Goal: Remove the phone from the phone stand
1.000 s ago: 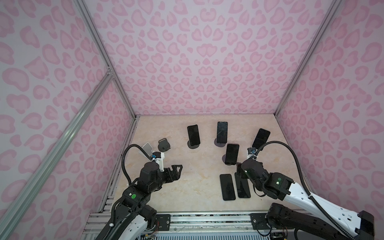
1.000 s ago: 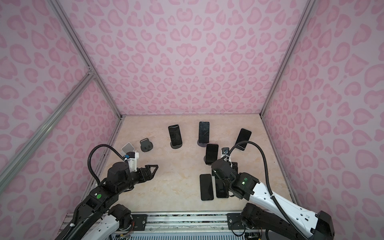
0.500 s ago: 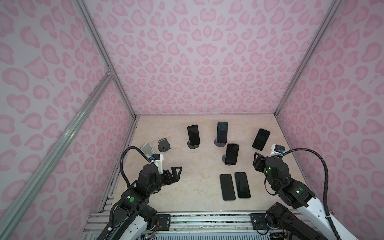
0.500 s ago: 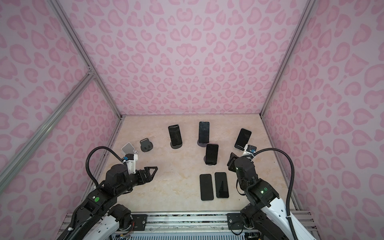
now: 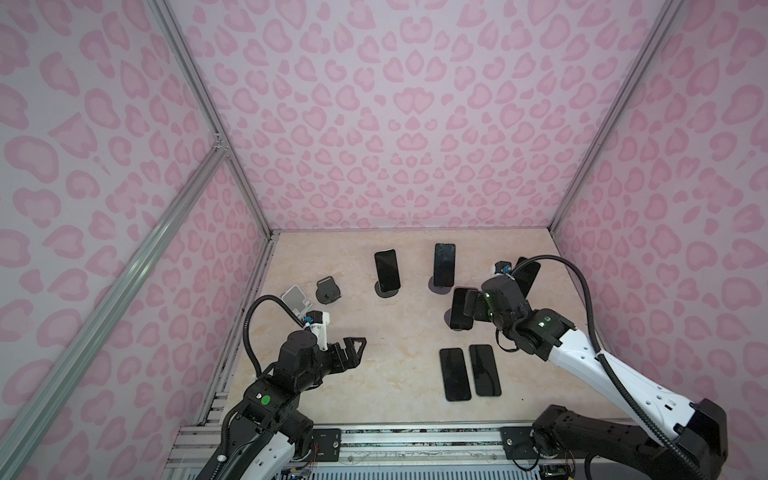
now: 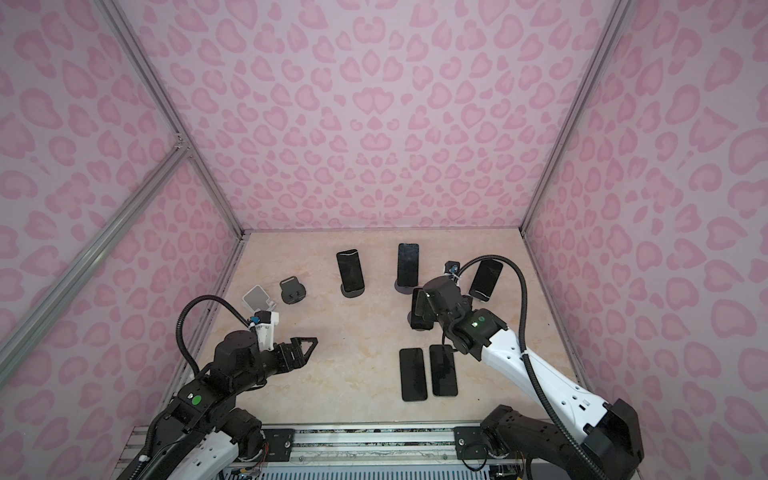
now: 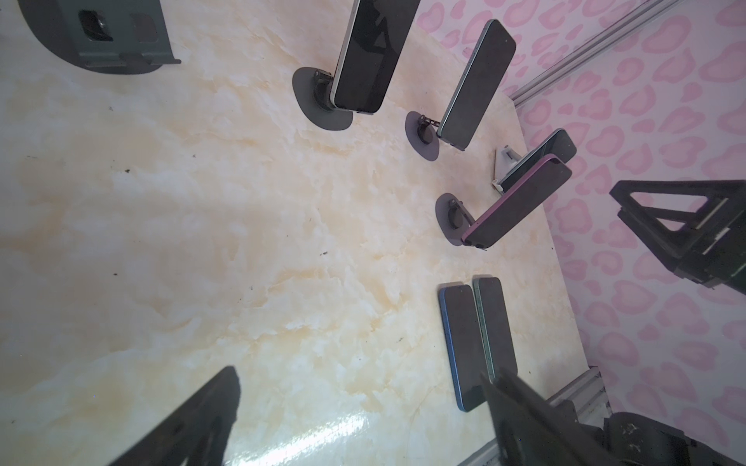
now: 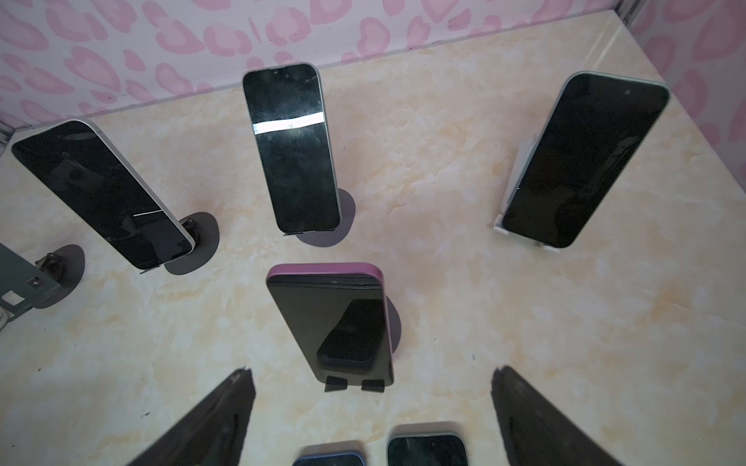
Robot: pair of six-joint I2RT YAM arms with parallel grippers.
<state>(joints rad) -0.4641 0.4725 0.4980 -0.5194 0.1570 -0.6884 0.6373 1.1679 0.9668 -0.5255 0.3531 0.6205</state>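
Your R arm's stretched fwd, wrist angled down. R gripper (image 8: 372, 369) has its jaws wide apart, gripping nothing, just short of the purple phone (image 8: 335, 322), which leans on its stand (image 8: 397, 324). L arm's bent low; L gripper (image 5: 357, 350) is spread and empty.

Marble tabletop (image 5: 395, 332): phone stands (image 5: 328, 291), flat phones (image 5: 455, 374)

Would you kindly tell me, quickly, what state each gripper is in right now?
Left gripper: open, holding nothing.
Right gripper: open, holding nothing; the purple phone just ahead is not gripped.
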